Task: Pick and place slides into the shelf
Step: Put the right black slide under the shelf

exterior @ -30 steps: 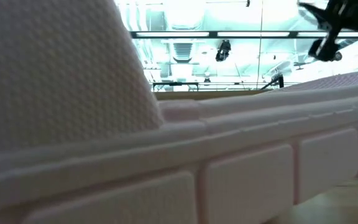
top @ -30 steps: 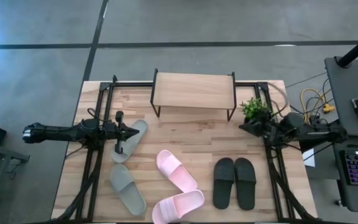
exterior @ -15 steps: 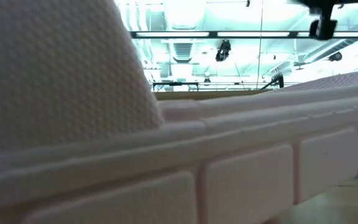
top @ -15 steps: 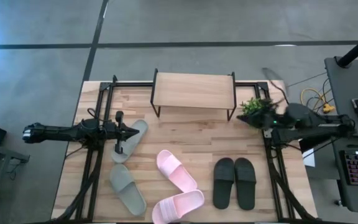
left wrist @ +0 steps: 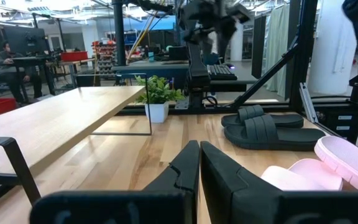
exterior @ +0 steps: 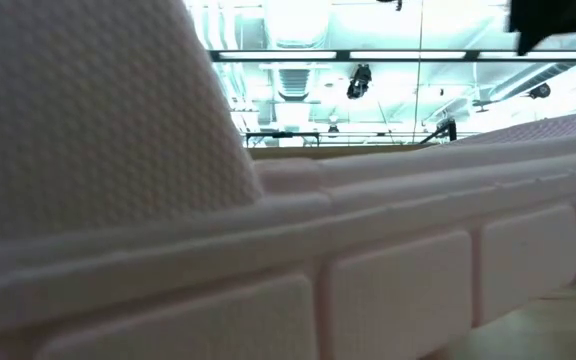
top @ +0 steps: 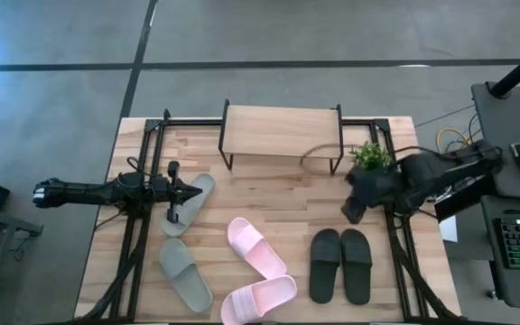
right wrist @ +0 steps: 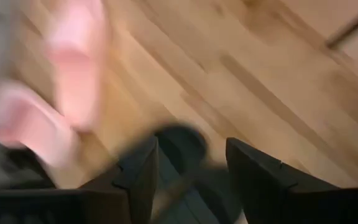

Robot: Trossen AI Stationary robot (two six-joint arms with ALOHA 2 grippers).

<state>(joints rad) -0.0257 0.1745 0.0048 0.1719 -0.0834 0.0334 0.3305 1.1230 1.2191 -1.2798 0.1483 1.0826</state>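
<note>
High view: right gripper (top: 354, 209) over the black pair (top: 340, 264), fingers spread, nothing held.
Its jaws stood apart above the toes of the black slides, near the shelf's (top: 281, 132) right leg, seemingly lined up for a pick. Left of the shelf's front, the left gripper (top: 173, 215) waited with fingers pressed together beside a grey-green slide (top: 192, 200). Its mate (top: 185, 273) and the pink pair (top: 256, 272) lay farther from the shelf, whose plank was bare. No writing could be read.

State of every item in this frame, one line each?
shelf: top bare, no slides on it.
grey-green slides: on the table, apart.
pink slides: on the table, angled.
black slides: side by side on the table.
left gripper: shut, empty.
right gripper: open, empty, above the black slides.
</note>
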